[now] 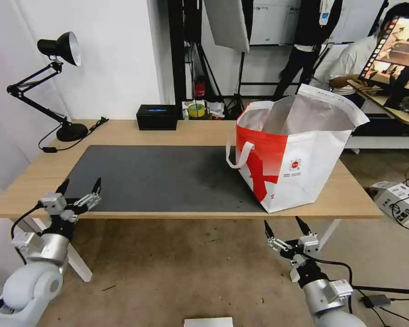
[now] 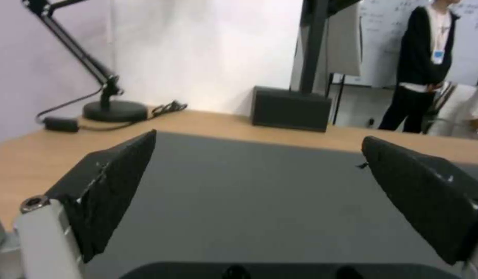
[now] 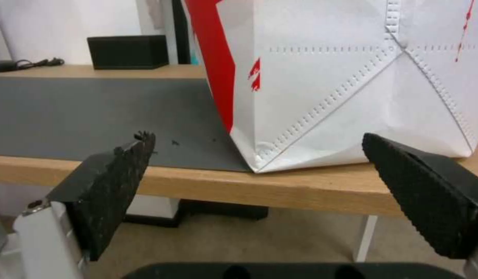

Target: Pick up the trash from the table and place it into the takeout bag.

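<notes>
Right gripper (image 1: 284, 225) sits lowest and nearest, below the table's (image 1: 122, 131) front edge, fingers spread, nothing held. Just beyond it, takeout bag (image 1: 295, 159) stands upright on the tabletop's right end, mouth gaping, one corner overlapping the dark mat (image 1: 159, 177). Left gripper (image 1: 79, 186) hovers over the mat's near left corner, fingers apart, empty. Farther back: black box (image 1: 157, 116), desk lamp (image 1: 54, 81) at the left rear.
</notes>
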{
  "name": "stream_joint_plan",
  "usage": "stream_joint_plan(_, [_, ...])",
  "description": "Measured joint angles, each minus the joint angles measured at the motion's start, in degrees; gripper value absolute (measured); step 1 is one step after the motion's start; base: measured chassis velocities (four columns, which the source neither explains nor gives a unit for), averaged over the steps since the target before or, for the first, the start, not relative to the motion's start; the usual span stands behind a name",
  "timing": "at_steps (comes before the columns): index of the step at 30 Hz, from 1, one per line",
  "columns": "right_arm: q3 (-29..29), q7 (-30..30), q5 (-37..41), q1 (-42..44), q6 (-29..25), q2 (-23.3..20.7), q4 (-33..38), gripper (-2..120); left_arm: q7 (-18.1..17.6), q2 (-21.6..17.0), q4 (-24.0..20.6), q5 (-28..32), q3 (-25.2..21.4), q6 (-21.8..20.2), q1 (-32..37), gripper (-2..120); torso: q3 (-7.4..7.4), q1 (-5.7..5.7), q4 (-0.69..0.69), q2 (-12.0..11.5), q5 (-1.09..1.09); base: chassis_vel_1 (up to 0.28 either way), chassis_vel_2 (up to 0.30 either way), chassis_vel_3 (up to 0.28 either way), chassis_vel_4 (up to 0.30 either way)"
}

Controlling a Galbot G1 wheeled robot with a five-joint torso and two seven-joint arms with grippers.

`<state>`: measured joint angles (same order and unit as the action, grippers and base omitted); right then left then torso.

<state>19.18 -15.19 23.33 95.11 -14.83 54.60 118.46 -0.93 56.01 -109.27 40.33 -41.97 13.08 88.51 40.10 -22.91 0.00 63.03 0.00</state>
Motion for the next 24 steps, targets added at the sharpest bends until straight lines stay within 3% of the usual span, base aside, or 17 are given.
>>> stream_joint_plan(8, [0.0, 0.0, 0.0, 0.0, 0.0, 0.0, 0.0, 100, 1.2, 3.7, 0.7, -2.4, -2.1, 0.8, 3.9, 100, 0.0, 0.0, 0.0, 0.0, 0.0, 0.0, 0.0, 0.0, 0.0])
stream_joint_plan(24, [0.0, 0.0, 0.0, 0.0, 0.0, 0.0, 0.0, 100, 3.2, 6.3, 4.2, -2.9, -2.0, 2.9, 6.0, 100, 0.0, -0.01, 0.0, 0.0, 0.0, 0.0, 0.0, 0.0, 0.0])
